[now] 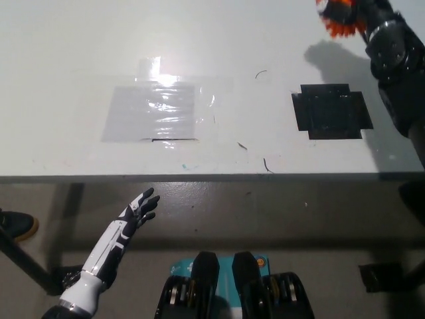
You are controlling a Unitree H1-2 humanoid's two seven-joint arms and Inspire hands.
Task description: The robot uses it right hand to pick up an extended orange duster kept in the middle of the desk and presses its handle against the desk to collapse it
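While raised, right hand (372,13) clasps orange duster (339,20).

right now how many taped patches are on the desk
2: a clear tape patch left of the middle of the desk, and a black tape patch to its right, below the raised duster.

White left hand (136,211) with black joints; right hand (388,40) black.

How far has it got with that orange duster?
The pickup looks done: the black right hand holds the duster up at the picture's top right, off the desk, beyond the black patch. The handle is hidden, so I can't tell whether it is collapsed. The white left hand hangs open below the desk edge.
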